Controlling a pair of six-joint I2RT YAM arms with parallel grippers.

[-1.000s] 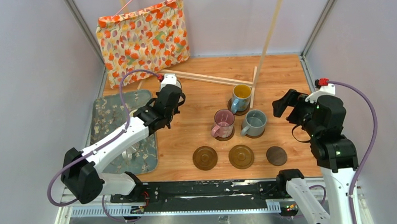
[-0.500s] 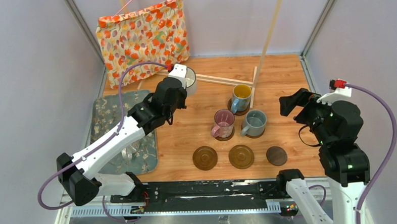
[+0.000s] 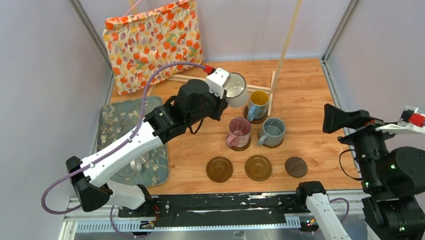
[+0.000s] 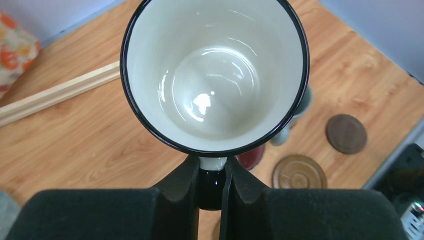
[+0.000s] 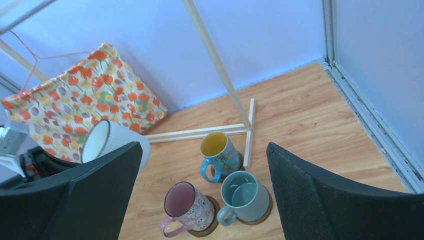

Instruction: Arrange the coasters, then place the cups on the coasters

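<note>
Three coasters (image 3: pixel 258 167) are left bare in the near row. The white cup (image 3: pixel 235 90) is held by its handle in the closed left gripper (image 4: pixel 212 175), tipped on its side, farther back than that row. The right gripper (image 5: pixel 202 195) is seen spread wide and empty

Three coasters (image 3: pixel 258 168) in near row — three cups (image 3: pixel 239 130) behind, on coasters.
</note>
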